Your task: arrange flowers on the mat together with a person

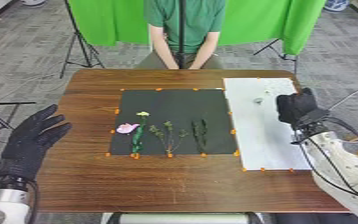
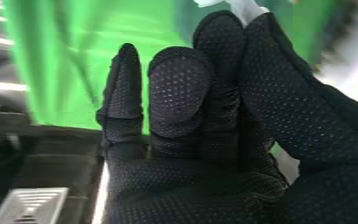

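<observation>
Brown table (image 1: 171,192): right hand (image 1: 297,106), over the white sheet's (image 1: 266,137) right side, pinches a pale piece (image 2: 245,9), probably for fine placement; flowers (image 1: 127,128) line the dark mat's (image 1: 175,106) near half, perhaps saving far space; left hand (image 1: 29,137) open.

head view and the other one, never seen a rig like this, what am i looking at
It's a two-armed robot with black-gloved hands. The head view looks forward and down from its head. The left hand is open at the left edge of the table; the right hand is by the white sheet. On the black mat lie a pink flower, a pale yellow one and greenery. The other picture, from the right wrist, shows that hand seemingly pinching a pale thing.
</observation>
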Robot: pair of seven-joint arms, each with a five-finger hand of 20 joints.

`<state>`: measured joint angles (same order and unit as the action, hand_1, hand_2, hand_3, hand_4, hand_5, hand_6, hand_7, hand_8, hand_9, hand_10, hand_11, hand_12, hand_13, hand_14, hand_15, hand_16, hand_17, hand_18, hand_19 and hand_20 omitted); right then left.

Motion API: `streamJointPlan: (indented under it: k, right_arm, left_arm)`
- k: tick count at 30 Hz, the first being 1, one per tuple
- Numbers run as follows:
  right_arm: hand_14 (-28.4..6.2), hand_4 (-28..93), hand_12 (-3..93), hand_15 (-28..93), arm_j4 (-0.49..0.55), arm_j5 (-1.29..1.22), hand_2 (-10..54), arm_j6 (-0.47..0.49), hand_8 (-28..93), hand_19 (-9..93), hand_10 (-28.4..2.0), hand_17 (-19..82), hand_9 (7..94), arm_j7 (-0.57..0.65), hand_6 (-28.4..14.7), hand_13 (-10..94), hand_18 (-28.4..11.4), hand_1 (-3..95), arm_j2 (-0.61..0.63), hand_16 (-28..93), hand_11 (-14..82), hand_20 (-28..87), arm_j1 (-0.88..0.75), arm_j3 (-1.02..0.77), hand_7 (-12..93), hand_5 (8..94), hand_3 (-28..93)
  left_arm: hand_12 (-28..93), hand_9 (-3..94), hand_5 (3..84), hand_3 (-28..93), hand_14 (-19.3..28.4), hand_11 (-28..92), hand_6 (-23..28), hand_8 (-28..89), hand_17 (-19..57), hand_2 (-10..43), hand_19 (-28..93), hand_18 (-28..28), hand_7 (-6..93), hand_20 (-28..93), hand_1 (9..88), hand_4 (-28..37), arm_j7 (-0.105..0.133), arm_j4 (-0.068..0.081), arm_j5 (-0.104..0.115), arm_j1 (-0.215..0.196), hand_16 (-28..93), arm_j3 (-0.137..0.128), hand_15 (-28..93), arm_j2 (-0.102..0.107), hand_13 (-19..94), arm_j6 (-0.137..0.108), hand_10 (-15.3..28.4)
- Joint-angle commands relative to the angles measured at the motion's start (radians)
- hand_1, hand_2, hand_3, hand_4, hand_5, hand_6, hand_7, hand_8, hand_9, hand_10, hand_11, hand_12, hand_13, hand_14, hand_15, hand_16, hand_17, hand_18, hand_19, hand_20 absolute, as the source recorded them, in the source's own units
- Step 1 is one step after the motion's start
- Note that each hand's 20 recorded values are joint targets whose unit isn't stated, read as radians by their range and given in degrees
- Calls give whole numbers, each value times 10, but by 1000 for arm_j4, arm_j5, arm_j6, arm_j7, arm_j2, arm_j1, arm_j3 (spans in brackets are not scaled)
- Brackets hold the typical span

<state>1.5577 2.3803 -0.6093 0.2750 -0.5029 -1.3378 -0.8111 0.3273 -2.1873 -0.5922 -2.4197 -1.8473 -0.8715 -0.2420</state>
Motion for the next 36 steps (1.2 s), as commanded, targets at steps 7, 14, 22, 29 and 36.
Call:
streamJointPlan:
  k: [7, 14, 22, 29, 36]
  right_arm:
    - [-25, -283, 574, 624, 25, -72, -95, -36, -3, 661, -36, 270, 811, -291, 60, 701, -148, 480, -287, 422, 272, 421, 442, 379, 566, 657, 840]
    - [-22, -283, 564, 622, -21, -95, -95, -8, -15, 661, -33, 270, 810, -346, 63, 699, -146, 476, -398, 423, 270, 423, 581, 563, 567, 659, 846]
    - [-19, -283, 551, 615, -54, -99, -95, 12, -29, 659, -31, 269, 810, -336, 70, 695, -143, 473, -468, 427, 264, 424, 651, 673, 572, 658, 849]
    - [-18, -283, 546, 612, -101, -95, -95, 33, -33, 657, -30, 268, 807, -304, 72, 690, -141, 471, -513, 427, 263, 426, 692, 726, 577, 653, 851]
    - [-17, -283, 544, 611, -158, -87, -95, 71, -34, 653, -28, 266, 802, -307, 73, 685, -140, 473, -532, 426, 261, 427, 686, 734, 579, 644, 845]
  left_arm:
    - [163, 340, 377, 698, 180, 297, 29, -94, -35, 12, 504, 227, 223, 89, 281, -251, -27, 8, -4, 6, 0, 19, 398, -9, 311, 13, 143]
    - [163, 338, 376, 694, 179, 296, 28, -93, -36, 14, 505, 227, 220, 89, 281, -249, -30, 12, -5, 14, 1, 30, 396, -9, 310, 11, 142]
    - [163, 338, 373, 692, 178, 287, 26, -90, -36, 15, 503, 227, 215, 89, 281, -245, -32, 18, -3, 23, 2, 35, 390, -1, 310, 10, 142]
    - [166, 336, 370, 690, 176, 281, 26, -86, -36, 15, 502, 226, 207, 90, 281, -242, -33, 24, -2, 37, 5, 44, 378, 7, 309, 15, 140]
    - [168, 334, 370, 687, 176, 274, 26, -82, -36, 17, 501, 226, 203, 91, 283, -240, -43, 26, -4, 42, 10, 43, 371, 7, 309, 20, 138]
